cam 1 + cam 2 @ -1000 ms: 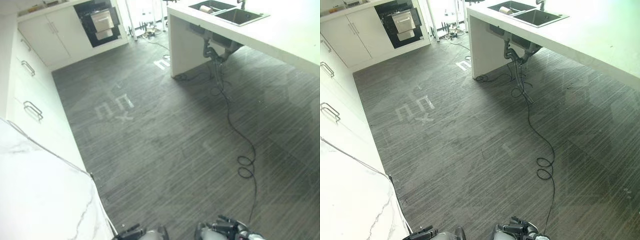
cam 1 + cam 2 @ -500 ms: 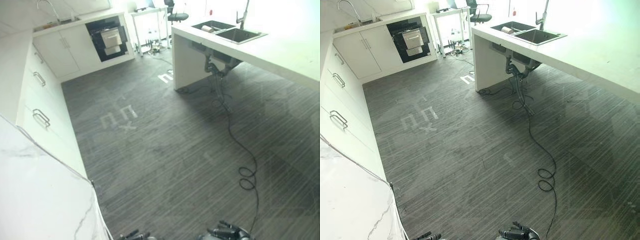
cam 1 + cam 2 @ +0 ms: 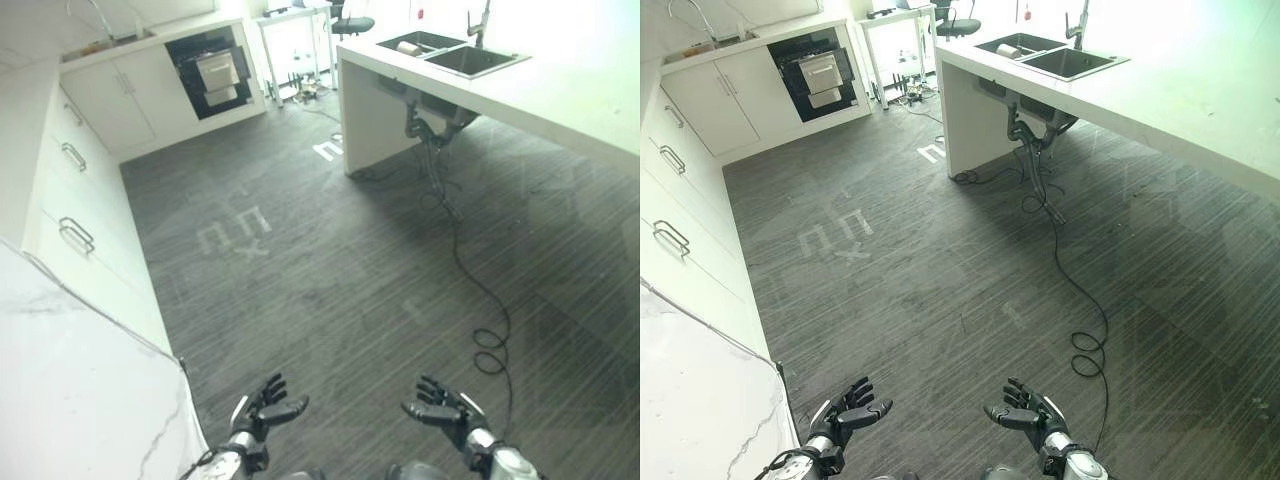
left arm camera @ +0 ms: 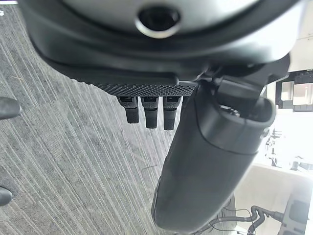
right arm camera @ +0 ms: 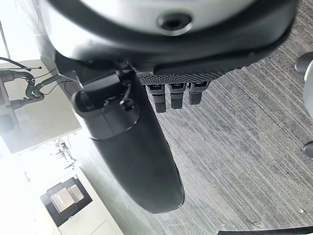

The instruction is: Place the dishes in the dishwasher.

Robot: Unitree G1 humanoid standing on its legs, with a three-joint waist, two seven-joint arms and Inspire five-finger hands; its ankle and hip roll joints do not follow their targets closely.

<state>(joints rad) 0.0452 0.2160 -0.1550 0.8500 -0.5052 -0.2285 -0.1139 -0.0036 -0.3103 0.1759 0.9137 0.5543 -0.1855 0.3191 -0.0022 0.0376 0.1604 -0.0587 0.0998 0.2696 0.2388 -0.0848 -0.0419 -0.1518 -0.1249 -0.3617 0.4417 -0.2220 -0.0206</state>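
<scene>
Both hands hover low over the grey floor, palms facing each other and holding nothing. My left hand point(image 3: 262, 408) is open with its fingers spread. My right hand point(image 3: 442, 408) is open too. In the left wrist view the straight fingers point(image 4: 146, 111) and thumb point(image 4: 208, 161) have the floor and the island's pipes past them. The right wrist view shows floor, pipes and white cabinets, with the fingers point(image 5: 172, 96) and thumb point(image 5: 131, 147) straight. Far across the room a dark dishwasher point(image 3: 214, 70) stands open in the white cabinets. A pale cylindrical dish point(image 3: 408, 47) lies in the sink point(image 3: 470, 60) of the island.
A white marble counter point(image 3: 70, 400) is close on my left. White drawers with metal handles point(image 3: 74, 235) run along the left wall. The white island point(image 3: 560, 95) fills the right. Pale tape marks point(image 3: 232, 232) lie on the floor, and an office chair point(image 3: 350, 22) stands at the back.
Both hands have risen from the bottom edge into full view with their fingers spread. The camera has shifted slightly; nothing in the room has moved.
</scene>
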